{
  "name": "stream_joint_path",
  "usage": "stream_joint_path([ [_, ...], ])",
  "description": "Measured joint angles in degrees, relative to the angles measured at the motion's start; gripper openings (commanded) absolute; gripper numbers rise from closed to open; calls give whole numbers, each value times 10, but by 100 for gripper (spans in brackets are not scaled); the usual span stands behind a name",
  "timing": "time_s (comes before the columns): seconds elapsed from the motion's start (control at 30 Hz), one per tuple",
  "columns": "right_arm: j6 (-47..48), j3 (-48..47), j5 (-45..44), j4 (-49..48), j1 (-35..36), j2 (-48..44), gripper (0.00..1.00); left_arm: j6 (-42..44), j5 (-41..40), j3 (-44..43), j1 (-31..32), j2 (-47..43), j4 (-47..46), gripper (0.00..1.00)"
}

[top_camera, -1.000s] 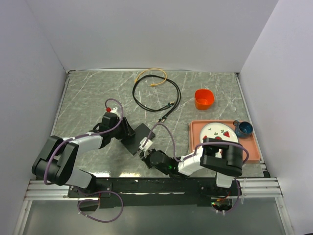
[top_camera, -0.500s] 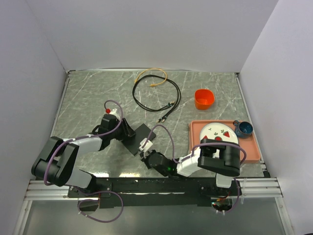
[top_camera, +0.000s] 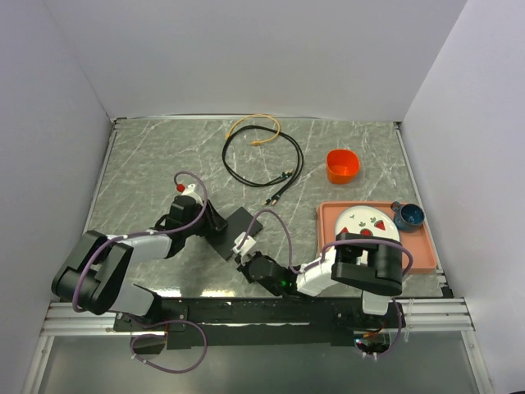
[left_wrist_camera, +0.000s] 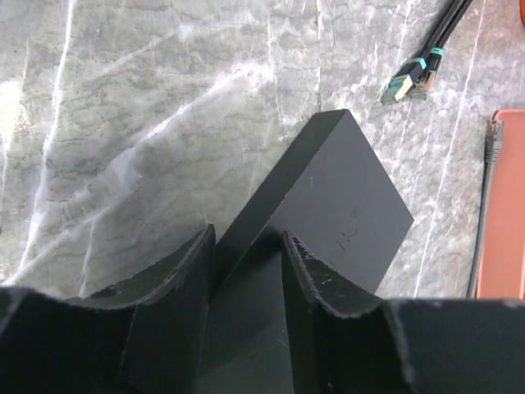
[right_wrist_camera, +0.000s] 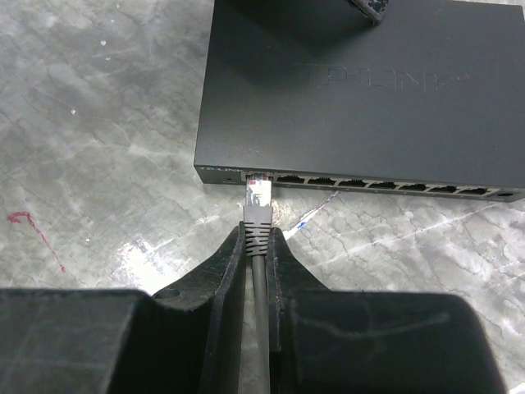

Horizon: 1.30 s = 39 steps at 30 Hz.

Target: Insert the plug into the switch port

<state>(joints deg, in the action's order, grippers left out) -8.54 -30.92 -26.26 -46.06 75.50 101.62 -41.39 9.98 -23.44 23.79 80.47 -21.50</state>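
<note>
My right gripper is clenched on the grey cable just behind the clear plastic plug. The plug's tip sits at the mouth of the end socket of the flat matte-black rectangular switch. The switch lies near the centre of the grey marble table. My left gripper straddles the switch's edge; I cannot tell whether it grips.

Grey marbled bench boxed in by plain white walls.
Pale veins cross its top; a metal rail edges the near side.
</note>
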Motion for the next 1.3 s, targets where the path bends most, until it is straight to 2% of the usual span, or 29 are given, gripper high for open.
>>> stream_joint_path([
  [0.27, -12, -7, 19, 19, -10, -3, 0, -13, -28, 3, 17, 0, -17, 31],
  [0.57, -47, -21, 59, 66, -36, -18, 0, -36, -54, 7, 53, 5, -69, 29],
  [0.73, -54, -41, 27, 85, -73, -19, 0, -75, 45, 13, 121, 14, -70, 27],
  [0.83, -62, -43, 21, 104, -79, -21, 0, -90, 53, 21, 121, 28, -73, 31],
  [1.03, -74, -43, 19, 112, -78, -24, 0, -101, 46, 15, 123, 8, -52, 49],
  [1.17, -80, -31, 8, 108, -79, -40, 0, -92, 26, -3, 126, -37, 21, 60],
  [1.3, -86, -16, -18, 94, -80, -66, 0, -69, -38, -30, 113, -83, 116, 64],
])
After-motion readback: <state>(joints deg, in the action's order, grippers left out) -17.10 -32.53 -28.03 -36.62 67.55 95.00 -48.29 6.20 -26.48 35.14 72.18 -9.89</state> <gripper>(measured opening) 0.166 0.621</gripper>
